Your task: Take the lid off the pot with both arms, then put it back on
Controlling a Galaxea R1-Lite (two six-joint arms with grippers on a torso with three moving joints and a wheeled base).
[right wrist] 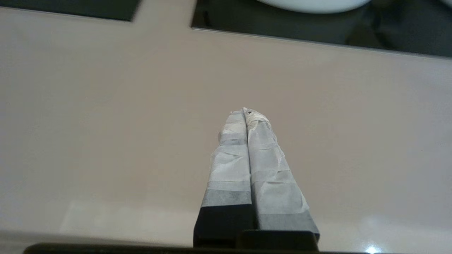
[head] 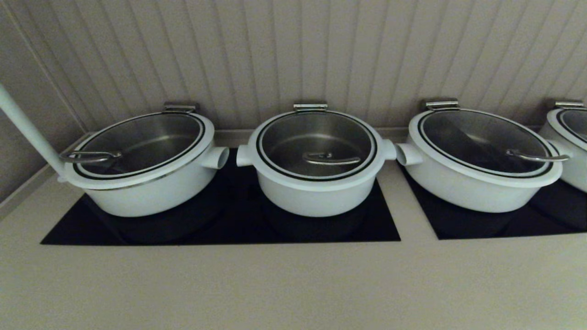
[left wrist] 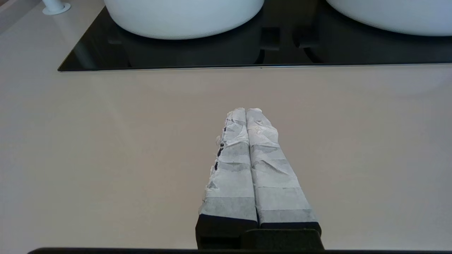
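Four round white pots sit in a row on two shiny black glass plates. A wide pot [head: 146,183] is on the left. The pot [head: 316,192] in the middle wears the lid [head: 316,145] with its curved steel handle. Both grippers hang over the smooth tan counter [head: 293,284]: left gripper [left wrist: 245,110] closed on nothing, right gripper [right wrist: 246,110] too

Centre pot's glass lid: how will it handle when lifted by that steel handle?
The lid looks rigid, probably heavyish: glass pane in a white rim. Its curved steel handle is smooth and thin, so likely slippery. It sits centred, so the lid should hang fairly level; glass is likely breakable if dropped.
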